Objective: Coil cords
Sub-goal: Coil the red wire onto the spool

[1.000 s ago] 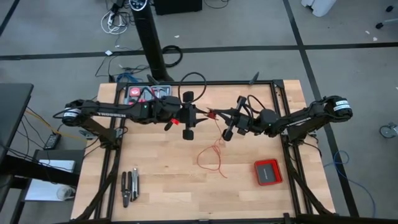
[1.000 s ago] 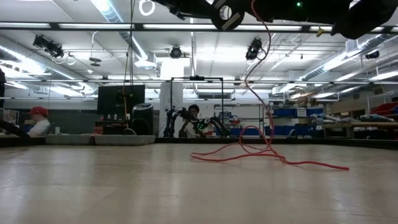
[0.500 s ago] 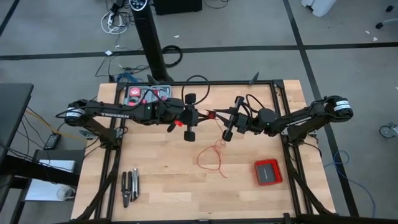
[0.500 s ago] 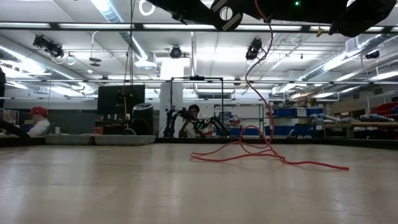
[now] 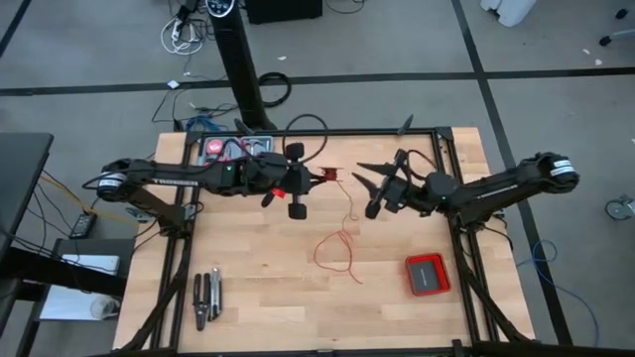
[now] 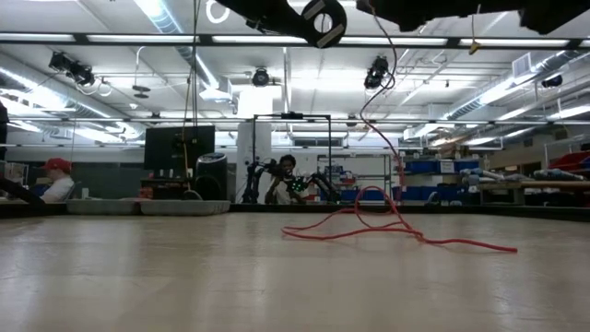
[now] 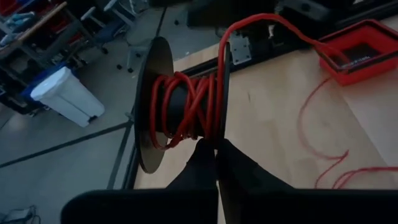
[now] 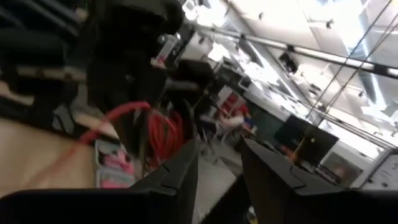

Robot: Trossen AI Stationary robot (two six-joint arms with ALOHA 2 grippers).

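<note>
A black spool (image 7: 180, 115) wound with red wire (image 5: 337, 253) is clenched by the left gripper (image 5: 301, 185) near the tabletop's (image 5: 258, 288) far edge; the right gripper (image 5: 369, 178) is held released beside it.

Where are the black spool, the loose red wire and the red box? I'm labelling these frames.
black spool (image 7: 151, 115), left wrist view, on its near flange.
red wire (image 5: 337, 254), high view, on the loose loops lying on the table.
red box (image 5: 428, 275), high view, on its middle.
</note>
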